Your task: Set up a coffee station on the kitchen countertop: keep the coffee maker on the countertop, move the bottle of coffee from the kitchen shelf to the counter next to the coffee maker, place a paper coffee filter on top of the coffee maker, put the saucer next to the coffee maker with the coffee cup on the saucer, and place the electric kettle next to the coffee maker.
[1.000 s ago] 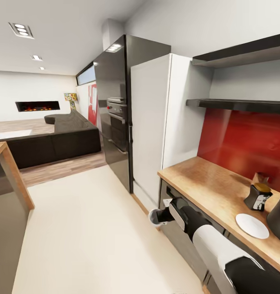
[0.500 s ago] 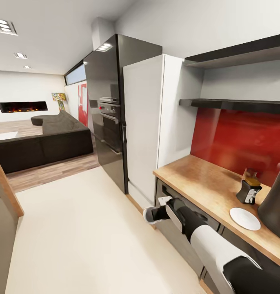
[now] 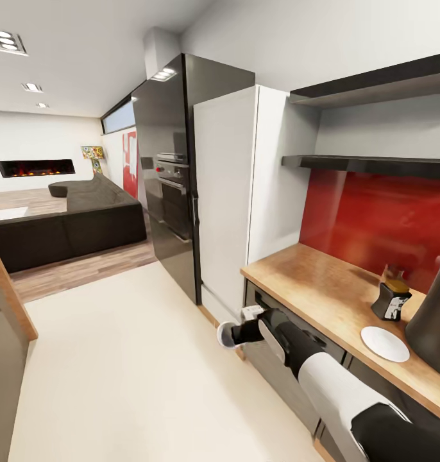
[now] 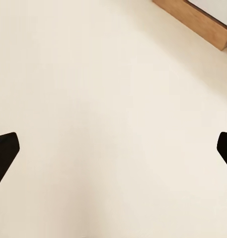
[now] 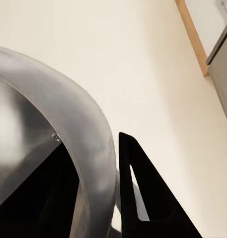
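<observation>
Here the right arm (image 3: 322, 378) reaches forward and down along the grey cabinet fronts (image 3: 278, 366), white forearm leading into a dark wrist, with the right gripper (image 3: 225, 335) hanging low over the cream floor (image 3: 136, 359), just off the near corner of the kitchen countertop (image 3: 310, 282). From the head view its fingers cannot be made out; in the right wrist view two black fingers show, one inside and one outside the curved wall of a grey metal cup (image 5: 48, 124), and whether that pincer is open or closed cannot be told.

The left gripper (image 4: 113, 148) points straight at bare floor, its two dark fingertips (image 4: 5, 151) at opposite sides of the wrist view, spread wide apart with nothing between them.

Behind and to the side of the right gripper, up on the countertop, the saucer (image 3: 385, 344) lies flat near the front edge. The bottle of coffee (image 3: 391, 298) stands upright just beyond it, toward the red backsplash (image 3: 374, 218), apart from the saucer. The coffee maker (image 3: 433, 321) stands beside both at the frame's edge, close to the saucer. Above, the kitchen shelf (image 3: 367, 165) juts from the wall under a thicker dark slab (image 3: 374, 82).

Ahead of the right gripper the floor runs open toward a white cabinet (image 3: 236, 192), a dark oven tower (image 3: 165, 173) and a sofa (image 3: 66, 224). A wooden table edge (image 3: 11, 295) borders the opposite side of the passage.
</observation>
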Robot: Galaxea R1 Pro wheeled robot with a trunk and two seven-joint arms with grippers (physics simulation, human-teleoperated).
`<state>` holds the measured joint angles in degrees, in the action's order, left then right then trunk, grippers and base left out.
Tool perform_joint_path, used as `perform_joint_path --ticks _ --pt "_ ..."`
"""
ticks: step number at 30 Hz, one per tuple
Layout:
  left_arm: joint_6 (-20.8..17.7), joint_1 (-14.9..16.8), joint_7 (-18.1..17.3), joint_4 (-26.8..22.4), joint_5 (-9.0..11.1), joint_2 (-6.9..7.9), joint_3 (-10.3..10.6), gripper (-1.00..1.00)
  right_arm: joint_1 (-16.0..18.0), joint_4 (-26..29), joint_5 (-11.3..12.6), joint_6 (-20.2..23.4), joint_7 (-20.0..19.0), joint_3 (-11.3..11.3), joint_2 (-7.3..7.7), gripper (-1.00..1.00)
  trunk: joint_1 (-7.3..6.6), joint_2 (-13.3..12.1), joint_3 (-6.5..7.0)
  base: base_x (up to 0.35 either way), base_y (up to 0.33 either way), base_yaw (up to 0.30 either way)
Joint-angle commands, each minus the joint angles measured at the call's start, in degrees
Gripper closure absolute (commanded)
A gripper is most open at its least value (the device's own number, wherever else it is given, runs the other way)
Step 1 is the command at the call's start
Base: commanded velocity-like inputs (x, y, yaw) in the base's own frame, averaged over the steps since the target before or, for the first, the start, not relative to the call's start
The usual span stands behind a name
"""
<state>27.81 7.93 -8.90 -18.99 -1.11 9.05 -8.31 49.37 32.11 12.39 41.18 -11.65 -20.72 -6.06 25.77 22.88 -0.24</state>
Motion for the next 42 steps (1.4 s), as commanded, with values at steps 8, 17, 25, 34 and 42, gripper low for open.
perform_joint_path --ticks 8,17,25,34,42 --pt "0.0 0.0 -0.5 0.1 -0.1 0.42 -0.4 -1.0 0.0 11.0 0.5 0.2 0.0 -0.2 -0.07 1.0 0.02 0.0 -0.03 0.0 0.0 0.0" --pt "0.0 -0.1 -3.4 0.2 -0.2 0.6 -0.4 -1.0 0.0 33.2 0.7 5.3 0.0 0.0 -0.11 1.0 0.02 0.0 -0.03 0.0 0.0 0.0" --pt "-0.4 -0.1 -7.6 0.3 -0.2 0.79 -0.5 -1.0 0.0 46.5 2.3 17.4 0.0 5.0 0.27 1.0 0.02 0.0 -0.03 0.003 0.001 0.0" --pt "-0.8 0.1 -7.8 0.3 -0.2 0.64 -0.4 -1.0 -0.1 45.8 2.4 18.0 0.0 5.8 0.37 1.0 0.02 0.0 -0.03 0.186 0.156 -0.002" --pt "-0.7 0.2 -8.1 0.2 -0.2 0.61 -0.4 -1.0 -1.4 44.0 2.7 18.1 0.1 5.8 0.26 1.0 0.02 0.0 -0.03 0.206 0.251 -0.228"
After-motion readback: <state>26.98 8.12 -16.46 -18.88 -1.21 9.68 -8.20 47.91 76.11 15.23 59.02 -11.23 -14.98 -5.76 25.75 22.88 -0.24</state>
